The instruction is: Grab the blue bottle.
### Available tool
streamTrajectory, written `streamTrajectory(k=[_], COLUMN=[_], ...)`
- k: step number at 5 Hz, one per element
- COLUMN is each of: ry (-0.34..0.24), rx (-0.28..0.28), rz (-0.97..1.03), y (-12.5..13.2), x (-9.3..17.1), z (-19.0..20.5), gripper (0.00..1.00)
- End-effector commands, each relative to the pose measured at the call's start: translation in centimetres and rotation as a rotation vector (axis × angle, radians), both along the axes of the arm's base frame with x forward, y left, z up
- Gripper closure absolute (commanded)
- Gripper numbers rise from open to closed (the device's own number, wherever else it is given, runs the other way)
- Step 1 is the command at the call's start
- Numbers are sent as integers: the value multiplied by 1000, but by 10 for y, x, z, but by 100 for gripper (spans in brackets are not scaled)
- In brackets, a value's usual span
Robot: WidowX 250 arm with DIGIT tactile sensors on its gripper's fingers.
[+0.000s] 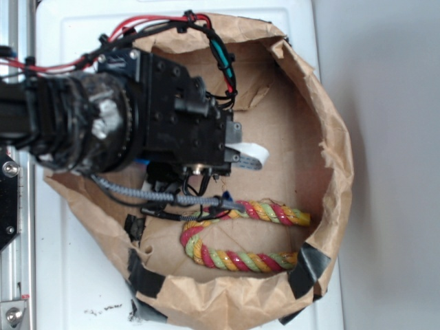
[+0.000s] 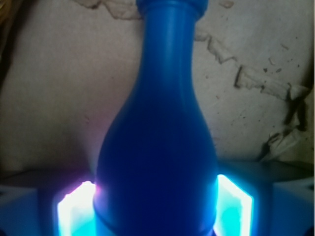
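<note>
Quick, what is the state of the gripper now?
Gripper: closed on the blue bottle, one finger at each side of its body.

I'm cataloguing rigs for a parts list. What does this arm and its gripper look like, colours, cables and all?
The arm is black and blocky, with a round, scuffed wrist section. Red and black wires and a teal-wrapped bundle loop over its top, and a grey braided cable runs beneath. The gripper shows pale fingers in the wrist view, glowing cyan and pink at their edges.

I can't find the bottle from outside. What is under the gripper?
In the wrist view, the blue bottle sits between the gripper fingers, over brown paper. In the exterior view the arm hides it; contact is unclear.
</note>
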State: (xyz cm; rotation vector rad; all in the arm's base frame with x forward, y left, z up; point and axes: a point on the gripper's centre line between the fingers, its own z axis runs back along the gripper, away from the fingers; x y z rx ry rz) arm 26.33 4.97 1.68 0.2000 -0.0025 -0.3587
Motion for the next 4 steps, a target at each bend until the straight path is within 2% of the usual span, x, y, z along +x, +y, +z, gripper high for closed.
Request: streamTrajectory(k=[1, 2, 3, 4], ry=[-113, -91, -82, -103], rx=[-6, -44, -30, -56], rz=[63, 103, 196, 278], y=[-1, -6, -19, -24], x=[0, -2, 6, 13], z=[35, 77, 109, 160], gripper=[100, 100, 100, 100])
